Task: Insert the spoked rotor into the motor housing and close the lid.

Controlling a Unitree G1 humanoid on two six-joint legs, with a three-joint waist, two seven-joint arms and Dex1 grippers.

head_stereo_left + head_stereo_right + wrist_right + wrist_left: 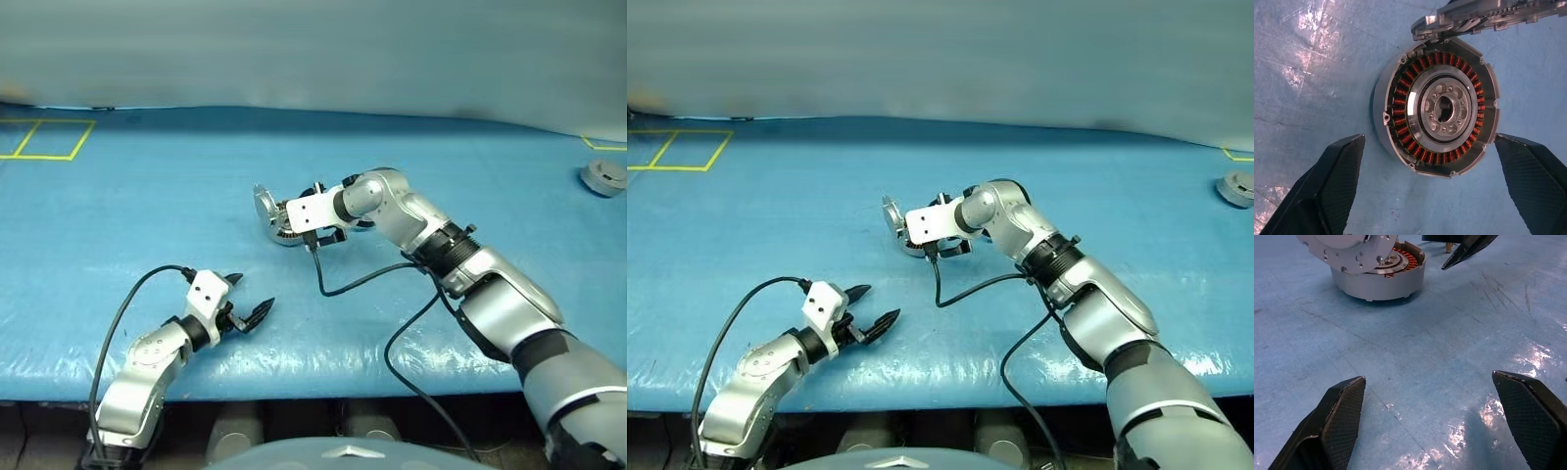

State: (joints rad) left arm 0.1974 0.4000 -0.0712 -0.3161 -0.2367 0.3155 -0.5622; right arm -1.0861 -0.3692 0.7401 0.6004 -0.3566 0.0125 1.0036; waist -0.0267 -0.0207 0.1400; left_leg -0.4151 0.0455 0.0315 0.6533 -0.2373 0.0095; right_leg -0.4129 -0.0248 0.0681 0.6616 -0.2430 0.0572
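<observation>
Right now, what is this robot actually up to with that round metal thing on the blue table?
The right gripper hangs open just above the motor housing, holding nothing. The housing sits on the blue table with its copper windings showing and its lid tipped up on the hinge. The left gripper waits open and empty nearer the table's front edge. A grey round part lies far off to the right.

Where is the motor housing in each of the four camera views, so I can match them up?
Left eye view: the motor housing sits mid-table, partly behind the right tool.
Right eye view: just left of centre, again beside the right arm's wrist.
Left wrist view: at the top, left of centre.
Right wrist view: centre, seen from above, windings exposed.
Shared landmark: the lid, raised on its hinge at the housing's rim.
</observation>
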